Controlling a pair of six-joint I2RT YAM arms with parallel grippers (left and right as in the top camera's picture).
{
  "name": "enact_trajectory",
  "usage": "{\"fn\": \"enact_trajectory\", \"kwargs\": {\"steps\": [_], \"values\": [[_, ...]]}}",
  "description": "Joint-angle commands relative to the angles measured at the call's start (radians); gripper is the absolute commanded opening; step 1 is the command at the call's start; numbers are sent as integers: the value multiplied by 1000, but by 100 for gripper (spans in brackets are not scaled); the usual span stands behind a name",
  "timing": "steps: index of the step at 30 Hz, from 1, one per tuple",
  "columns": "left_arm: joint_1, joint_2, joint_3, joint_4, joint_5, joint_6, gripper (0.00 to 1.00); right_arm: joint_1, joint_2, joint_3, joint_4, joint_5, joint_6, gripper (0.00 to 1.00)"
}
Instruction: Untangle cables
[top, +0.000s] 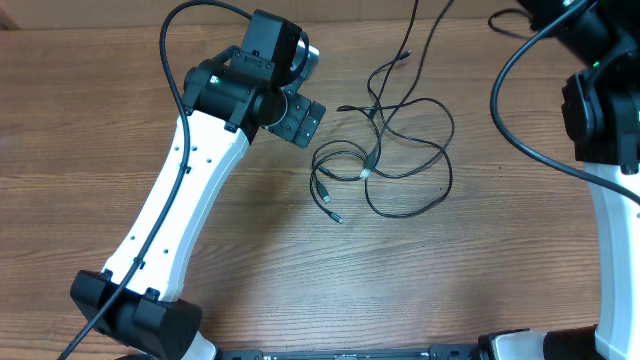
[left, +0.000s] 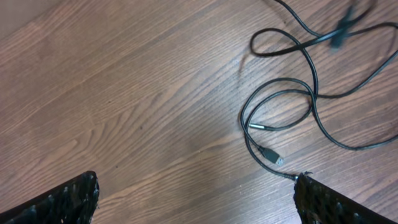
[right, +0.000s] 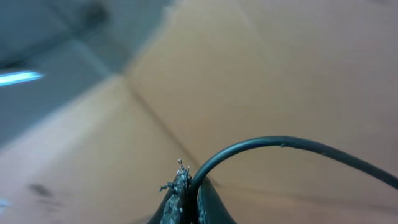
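Observation:
The cables (top: 400, 150) are thin black cords lying in a loose tangle of overlapping loops at the middle of the wooden table, and two strands run off the top edge. Small plugs (top: 335, 214) lie at the tangle's left side. My left gripper (top: 303, 120) hovers just left of the tangle, open and empty. In the left wrist view its fingertips (left: 68, 202) stand far apart over bare wood, with a cable loop (left: 280, 99) and a plug (left: 272, 155) ahead on the right. My right gripper (right: 189, 186) is shut on a black cable (right: 280, 142) that arcs away to the right.
The left arm (top: 180, 200) slants across the table's left half. The right arm (top: 605, 110) stands along the right edge with its own thick black wire (top: 510, 90) looping beside it. A tan wall fills the right wrist view.

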Motion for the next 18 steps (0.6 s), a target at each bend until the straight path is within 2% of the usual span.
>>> {"fn": "enact_trajectory", "kwargs": {"steps": [1, 5, 11, 18], "values": [[6, 3, -2, 3, 9, -14, 100, -1, -2, 20, -134, 200, -249, 4], [5, 3, -2, 3, 9, -14, 100, -1, 24, 19, -215, 354, -328, 4], [6, 3, -2, 3, 9, -14, 100, -1, 48, 19, -218, 397, -454, 4], [5, 3, -2, 3, 9, -14, 100, -1, 99, 18, -280, 408, -462, 4]]}}
